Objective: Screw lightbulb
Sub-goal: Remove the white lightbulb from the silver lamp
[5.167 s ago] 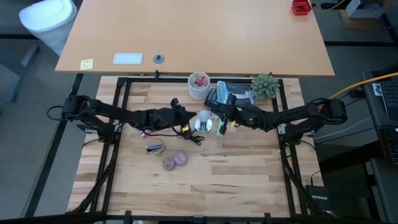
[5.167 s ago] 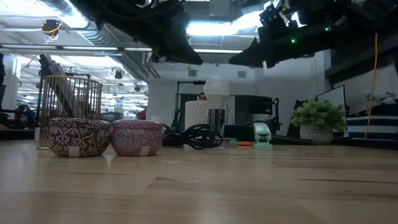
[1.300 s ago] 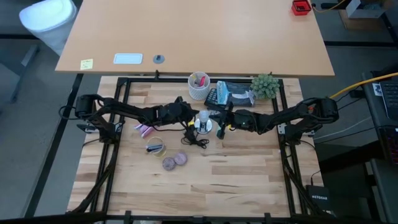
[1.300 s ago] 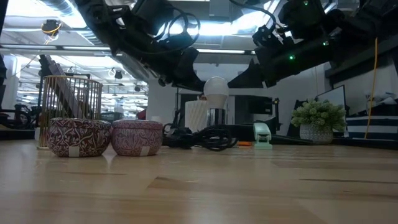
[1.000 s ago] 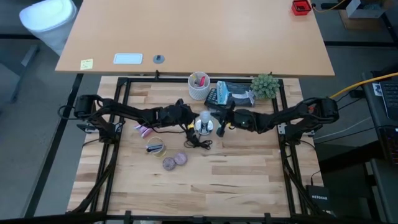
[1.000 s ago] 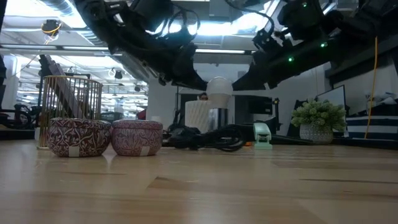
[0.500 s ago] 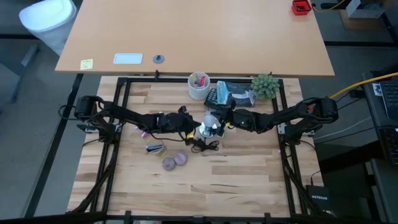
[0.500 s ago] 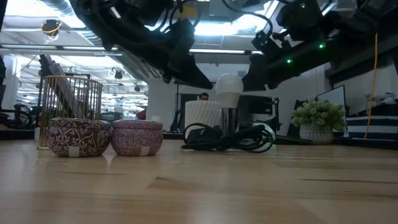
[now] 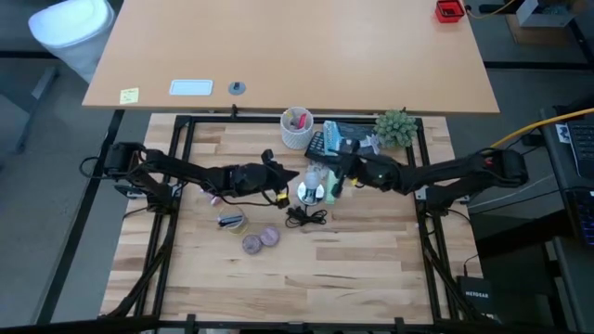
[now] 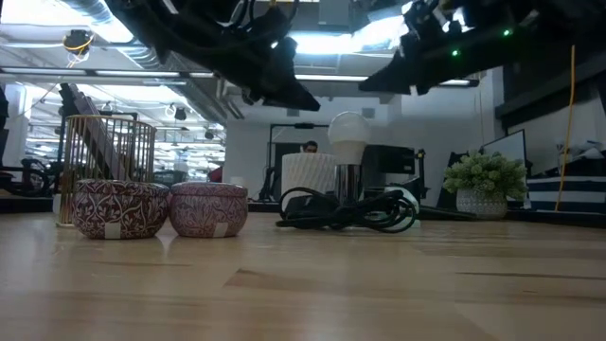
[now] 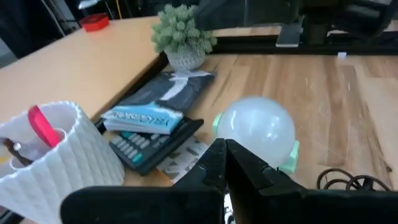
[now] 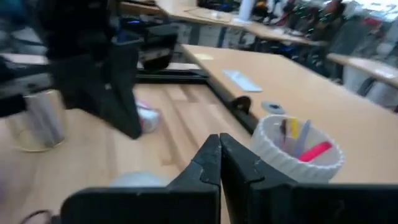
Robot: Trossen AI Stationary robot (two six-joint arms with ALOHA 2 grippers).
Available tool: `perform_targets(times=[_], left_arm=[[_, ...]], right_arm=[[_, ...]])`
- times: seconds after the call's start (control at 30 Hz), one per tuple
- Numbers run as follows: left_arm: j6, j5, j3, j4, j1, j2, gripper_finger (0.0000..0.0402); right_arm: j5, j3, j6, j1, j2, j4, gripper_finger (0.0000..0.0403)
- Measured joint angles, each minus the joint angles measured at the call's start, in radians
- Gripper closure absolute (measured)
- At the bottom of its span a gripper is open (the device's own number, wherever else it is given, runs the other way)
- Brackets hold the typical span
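Wooden table under office ceiling lights

At the table's twelve o'clock edge, a white cup of pens stands with a calculator and a booklet at its three o'clock, then a small potted plant. Two purple tins sit touching toward seven o'clock, a black coiled cable near the centre.
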Motion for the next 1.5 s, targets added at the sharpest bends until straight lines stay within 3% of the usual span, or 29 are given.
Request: perform_targets(times=[0.23,0.33,0.47,0.8,1.5], left_arm=[[-0.015,-0.001,0.000,0.045,0.055,0.007,0.0401],[-0.057,0.021,0.000,0.055,0.081,0.023,0.0401],[-0.081,0.114,0.000,0.113,0.100,0.077,0.0401],[-0.088,0.119,0.000,0.150,0.080,0.126,0.0401],[-0.068,0.128,0.000,0.112,-0.035,0.119,0.0401]], right_arm=[[-0.305,0.000,0.163,0.001,-0.088,-0.195,0.0400],[-0.357,0.000,0.211,0.001,-0.075,-0.235,0.0400],[-0.353,-0.001,0.226,0.001,-0.026,-0.254,0.0400],[-0.265,-0.001,0.226,0.001,0.062,-0.249,0.0400],[-0.053,-0.001,0.284,-0.001,0.071,-0.248,0.0400]])
